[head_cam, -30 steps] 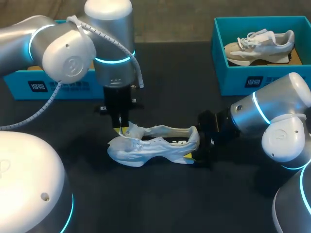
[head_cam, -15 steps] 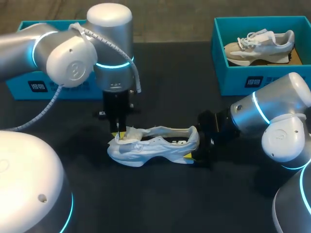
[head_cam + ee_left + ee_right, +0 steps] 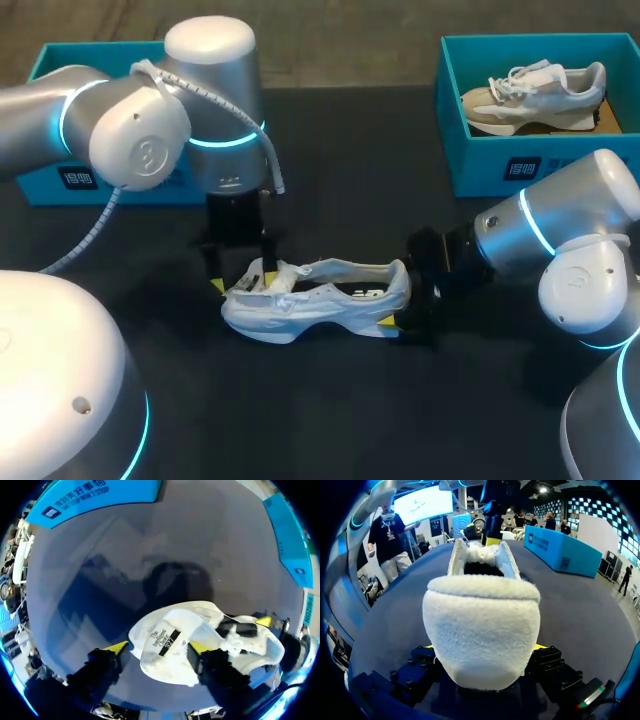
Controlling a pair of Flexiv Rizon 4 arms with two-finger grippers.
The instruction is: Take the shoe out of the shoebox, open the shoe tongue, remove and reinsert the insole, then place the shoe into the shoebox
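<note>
Your left gripper [image 3: 159, 650] has its jaws spread, one yellow tip on either side of the shoe's tongue [image 3: 172, 630]. The tongue lies loose between them, and I judge nothing is pinched there. Your right gripper [image 3: 485, 649] is pressed onto the fuzzy heel from both sides, pinning the white shoe [image 3: 325, 298] upright on the table [image 3: 330, 410] between the two arms.

To open the tongue well, close on its free upper edge rather than the body of the shoe. Then draw it up and toward the toe while the right side holds the heel firm, so the mouth gapes for the insole. The fabric looks soft and crumpled and may slip from a shallow bite.

The open shoebox [image 3: 480, 150] holding a second shoe [image 3: 535, 88] stands well apart at the far right. Another blue box [image 3: 60, 178] sits behind your left arm, whose bulk crowds the toe end.
</note>
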